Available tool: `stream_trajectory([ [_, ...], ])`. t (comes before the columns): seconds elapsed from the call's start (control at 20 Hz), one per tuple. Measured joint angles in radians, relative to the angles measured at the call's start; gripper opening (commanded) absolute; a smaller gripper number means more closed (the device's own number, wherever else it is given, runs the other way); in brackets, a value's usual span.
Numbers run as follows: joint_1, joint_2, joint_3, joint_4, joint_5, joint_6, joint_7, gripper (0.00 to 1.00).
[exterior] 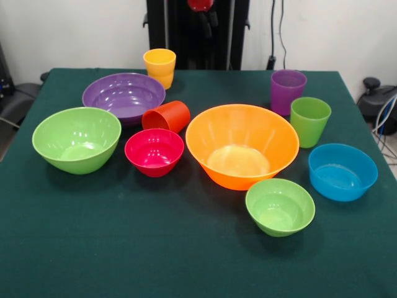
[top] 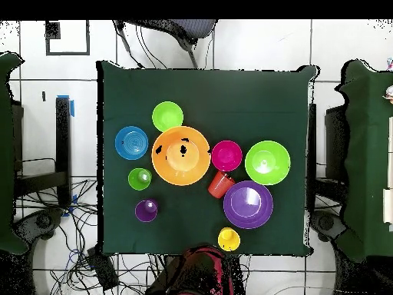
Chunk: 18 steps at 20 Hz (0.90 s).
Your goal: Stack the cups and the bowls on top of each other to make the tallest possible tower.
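From the left sit the big green bowl (exterior: 76,139), purple bowl (exterior: 124,96), magenta bowl (exterior: 154,151), orange bowl (exterior: 242,146), small green bowl (exterior: 280,206) and blue bowl (exterior: 342,171), all upright, unstacked. The gripper (exterior: 200,5) hangs high; its spread I cannot tell. Best to build on the orange bowl, lowering each piece centred.

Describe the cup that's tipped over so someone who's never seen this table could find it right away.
Start at the biggest bowl, the orange bowl near the middle of the green table. Between it and the purple bowl lies the orange-red cup, just behind the magenta-red bowl. It is the only cup on its side; the yellow, purple and green cups all stand upright.
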Motion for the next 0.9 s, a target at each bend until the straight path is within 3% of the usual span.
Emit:
stream_trajectory([
  [0.7, 0.085, 0.060, -0.028, -0.133, 0.014, 0.000, 0.329, 1.00],
  [0.9, 0.071, 0.072, -0.032, -0.154, 0.026, 0.000, 0.346, 1.00],
])
